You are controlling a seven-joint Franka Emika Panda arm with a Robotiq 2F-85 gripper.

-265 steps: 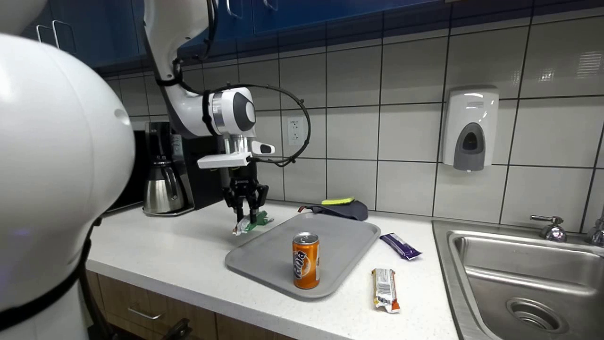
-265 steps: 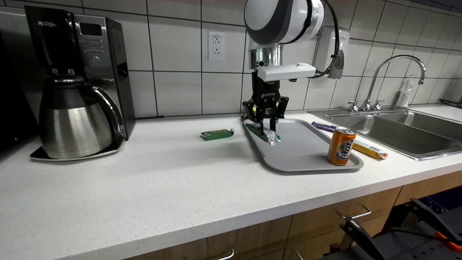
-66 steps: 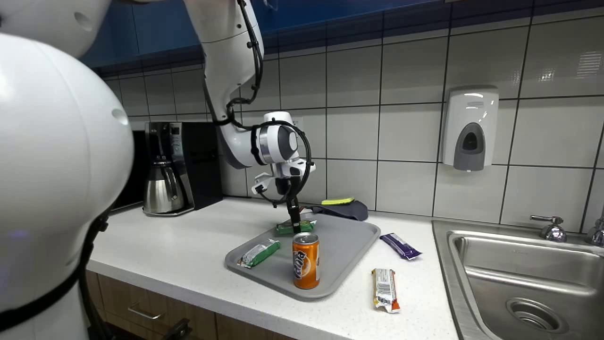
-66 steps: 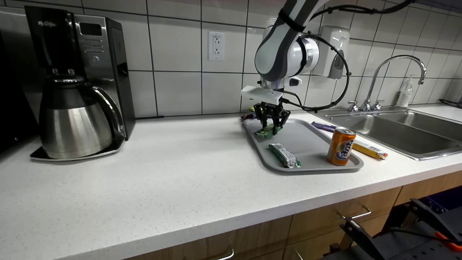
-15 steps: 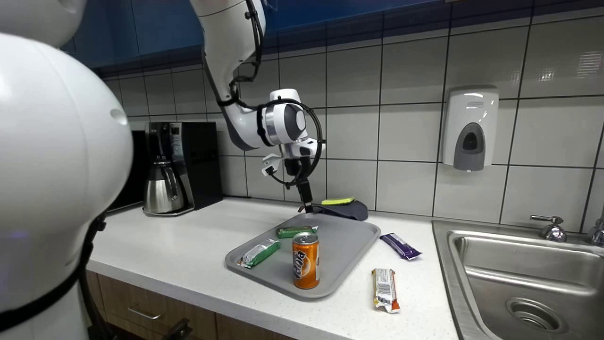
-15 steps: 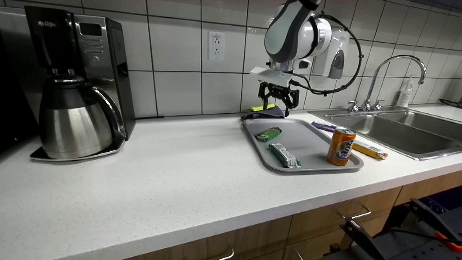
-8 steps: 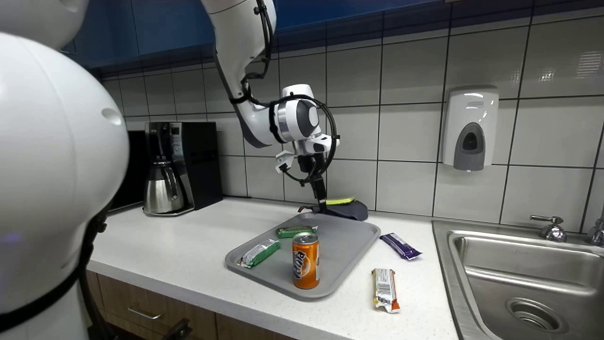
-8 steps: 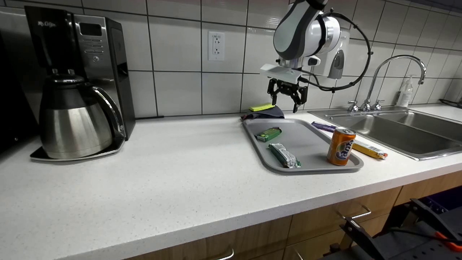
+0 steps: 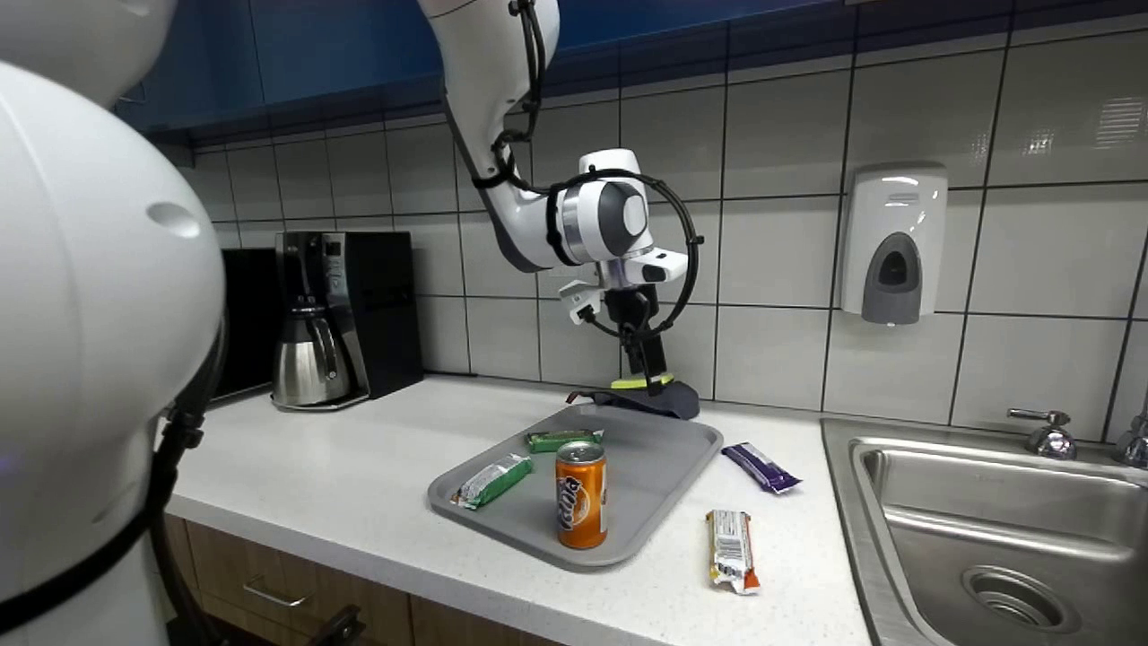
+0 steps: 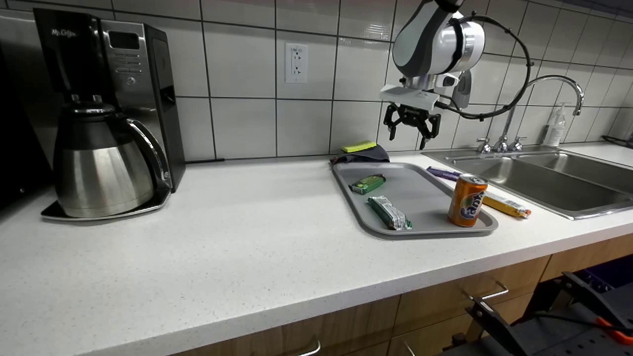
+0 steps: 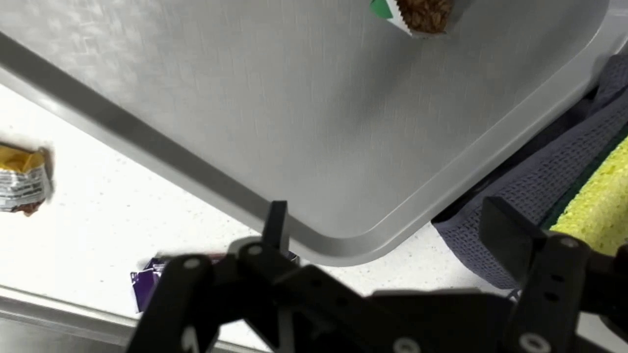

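Fingers point(image 11: 508, 240), mine, one pair — spread wide, holding nothing, raised above the counter point(image 10: 237, 247).
Tray point(image 11: 294, 122), grey: below me, one corner showing between my fingers in the wrist view.
Purple bar point(image 9: 760, 467): below, on the counter beside the tray, partly covered by one finger in that view.
Cloth point(image 11: 539, 181), dark: below, partly covered by my other finger there; yellow sponge point(image 10: 358, 147) on top.
Green bar point(image 10: 368, 183), green-silver bar point(image 10: 389, 213): lying on the tray, lower than my fingers.
Can point(image 10: 468, 200), orange: upright on the tray, well apart from me.
Sink point(image 9: 859, 502) — on the purple bar's side of my fingers.
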